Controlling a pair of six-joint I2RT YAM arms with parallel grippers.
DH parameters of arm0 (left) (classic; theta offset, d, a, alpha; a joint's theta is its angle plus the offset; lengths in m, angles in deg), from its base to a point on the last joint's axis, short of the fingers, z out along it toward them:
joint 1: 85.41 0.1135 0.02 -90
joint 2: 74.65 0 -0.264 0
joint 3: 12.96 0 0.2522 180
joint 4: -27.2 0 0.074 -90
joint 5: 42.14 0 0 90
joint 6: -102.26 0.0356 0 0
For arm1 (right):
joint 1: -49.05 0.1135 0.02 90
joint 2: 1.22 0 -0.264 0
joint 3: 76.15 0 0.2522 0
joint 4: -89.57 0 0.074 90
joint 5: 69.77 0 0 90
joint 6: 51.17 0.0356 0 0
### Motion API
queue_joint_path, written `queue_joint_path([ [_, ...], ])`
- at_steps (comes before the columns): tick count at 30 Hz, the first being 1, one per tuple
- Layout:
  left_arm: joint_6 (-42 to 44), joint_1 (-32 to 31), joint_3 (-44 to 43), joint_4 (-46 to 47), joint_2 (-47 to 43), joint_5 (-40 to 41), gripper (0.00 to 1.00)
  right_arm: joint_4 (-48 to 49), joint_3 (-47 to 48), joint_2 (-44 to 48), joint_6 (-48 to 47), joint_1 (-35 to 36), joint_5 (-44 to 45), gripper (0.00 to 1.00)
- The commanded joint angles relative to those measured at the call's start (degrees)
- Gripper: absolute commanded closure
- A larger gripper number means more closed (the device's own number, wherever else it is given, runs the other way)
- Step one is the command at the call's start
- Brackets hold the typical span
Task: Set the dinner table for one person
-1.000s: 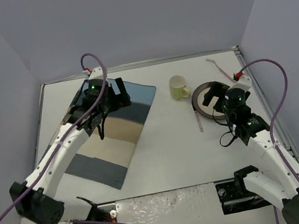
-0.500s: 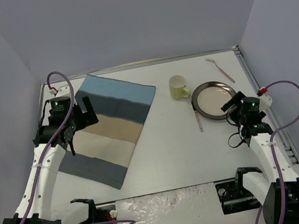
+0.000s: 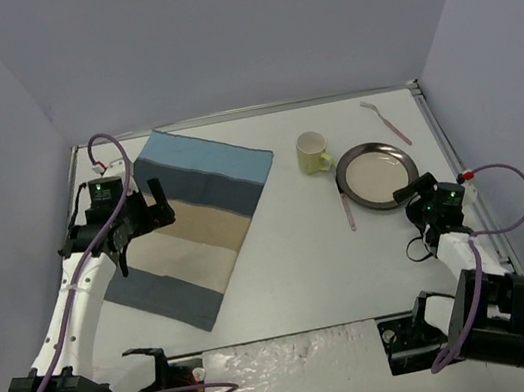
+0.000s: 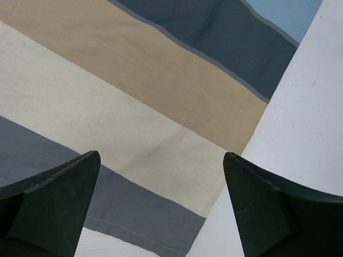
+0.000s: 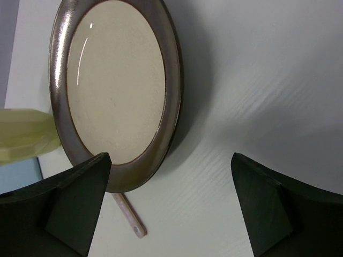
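Note:
The dinner table [image 3: 304,260] is a wide white top. A blue-and-beige striped placemat [image 3: 195,218] lies slanted on its left half. My left gripper [image 3: 137,226] hovers open over the mat's left edge, and in the left wrist view the placemat [image 4: 134,96] fills the space ahead of the gripper [image 4: 161,160]. At the right sits a brown-rimmed cream plate [image 3: 375,176], with a yellow-green cup [image 3: 312,153] to its left. My right gripper [image 3: 413,215] is open and empty just near of the plate [image 5: 118,85].
A pink utensil [image 3: 348,211] lies along the plate's left side, its handle end [image 5: 131,219] by my right gripper's left finger. A second pink utensil [image 3: 386,121] lies at the back right. Metal rails edge the table, and purple walls enclose it.
The left arm swung back from the mat's far end to its left edge. The right arm drew back off the plate toward the near right.

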Motion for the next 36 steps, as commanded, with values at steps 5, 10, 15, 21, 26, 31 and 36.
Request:
queue_joint_path([
  [5, 0.08, 1.90, -0.45, 3.28, -1.25, -2.68, 0.03, 17.92, -1.91, -8.83, 1.50, -1.80, -6.34, 0.11],
  [10, -0.28, 2.83, -0.26, 3.63, -1.16, -3.38, 0.03, 23.68, -2.47, -14.50, 2.89, -2.05, -7.31, 0.14],
  [15, -0.43, 3.44, -0.15, 3.59, -1.22, -3.34, 0.03, 28.26, -2.86, -19.36, 5.31, -2.10, -8.12, 0.20],
  [21, -0.43, 3.82, -0.12, 3.65, -1.43, -3.22, 0.03, 30.96, -2.94, -23.61, 6.05, -2.10, -7.75, 0.24],
  [26, -0.43, 3.91, 0.05, 3.76, -1.51, -3.23, 0.03, 32.88, -2.69, -27.17, 6.27, -2.10, -7.92, 0.29],
  [31, -0.43, 3.97, 0.20, 3.83, -1.60, -3.04, 0.03, 35.71, -2.46, -31.31, 6.80, -2.10, -8.42, 0.35],
  [36, -0.43, 4.00, 0.32, 3.86, -1.51, -2.87, 0.03, 36.97, -1.90, -33.79, 7.32, -2.10, -8.63, 0.42],
])
